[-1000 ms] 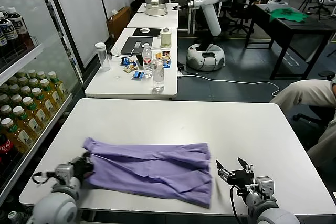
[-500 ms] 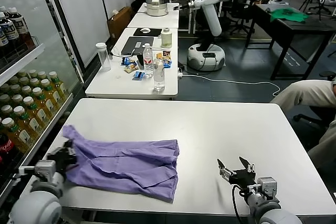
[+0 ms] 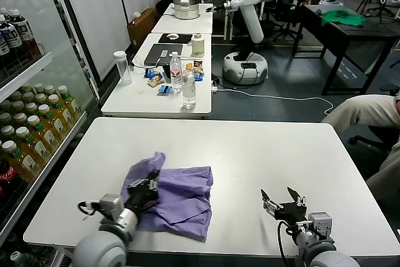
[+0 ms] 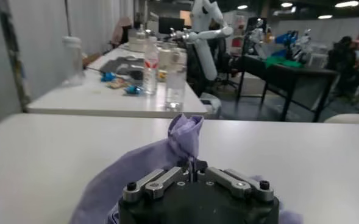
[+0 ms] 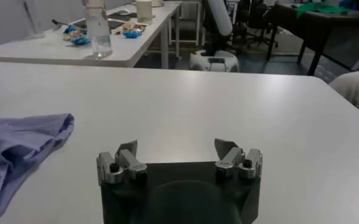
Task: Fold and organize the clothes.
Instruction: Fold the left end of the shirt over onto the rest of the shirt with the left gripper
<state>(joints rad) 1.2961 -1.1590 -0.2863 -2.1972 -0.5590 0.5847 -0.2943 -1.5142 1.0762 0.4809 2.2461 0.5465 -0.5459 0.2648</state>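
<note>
Now the left gripper (image 3: 145,190), jaws clamped on the T-shirt's (image 3: 181,201) left edge, has carried that edge rightward over the body, so a fold is underway at the desk's (image 3: 262,148) near left. The right gripper (image 3: 282,203) waits wide and empty, near right. The layers beneath stay hidden.

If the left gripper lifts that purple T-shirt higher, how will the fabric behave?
Probably floppy: the purple T-shirt bunches in soft folds where the left gripper pinches it, so the rest would likely hang and drape. It looks thin and light, so it should slide easily across the smooth table. The right gripper waits open.
</note>
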